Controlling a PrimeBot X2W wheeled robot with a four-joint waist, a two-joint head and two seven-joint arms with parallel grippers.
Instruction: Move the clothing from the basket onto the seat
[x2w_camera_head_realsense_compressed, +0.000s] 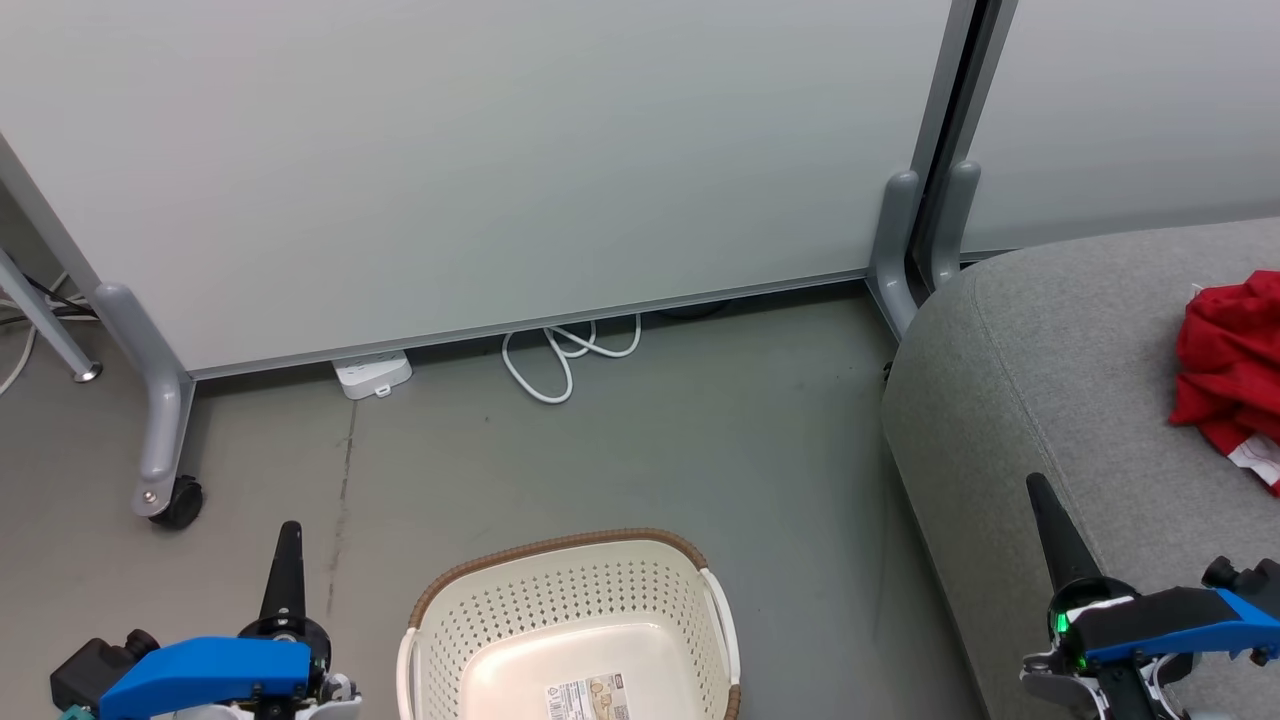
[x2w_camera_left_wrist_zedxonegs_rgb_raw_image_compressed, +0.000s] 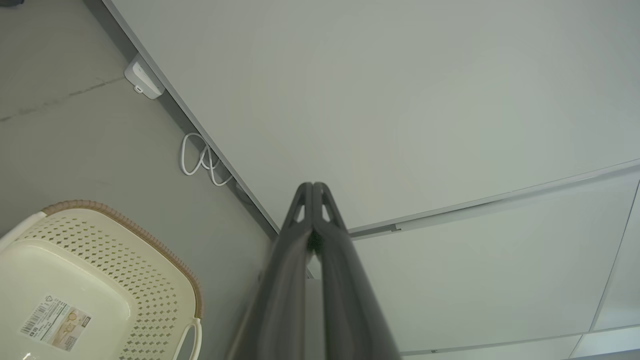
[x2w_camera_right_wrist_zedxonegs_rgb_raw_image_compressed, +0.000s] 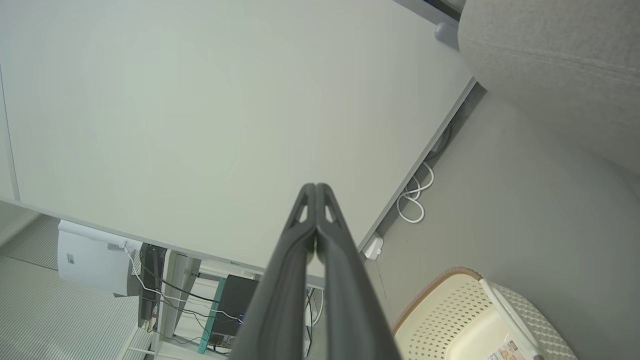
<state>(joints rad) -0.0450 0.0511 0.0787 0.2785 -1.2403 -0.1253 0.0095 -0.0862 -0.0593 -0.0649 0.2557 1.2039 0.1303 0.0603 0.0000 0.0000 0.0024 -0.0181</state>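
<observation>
Both shut and empty, my left pincer (x2w_camera_head_realsense_compressed: 288, 540) and right pincer (x2w_camera_head_realsense_compressed: 1040, 497) flank the basket (x2w_camera_head_realsense_compressed: 570, 590), while the clothing (x2w_camera_head_realsense_compressed: 1225, 365) lies on the seat (x2w_camera_head_realsense_compressed: 1080, 380) (nearer the right one).

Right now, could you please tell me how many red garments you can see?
1: a crumpled red heap on the grey seat, cut by the picture's right edge; it may hide a second. The basket's visible part holds none.

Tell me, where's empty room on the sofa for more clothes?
The seat is bare from its rounded left edge to the red clothing, which crowds the right. The floor between the basket and white cable is open too.
</observation>
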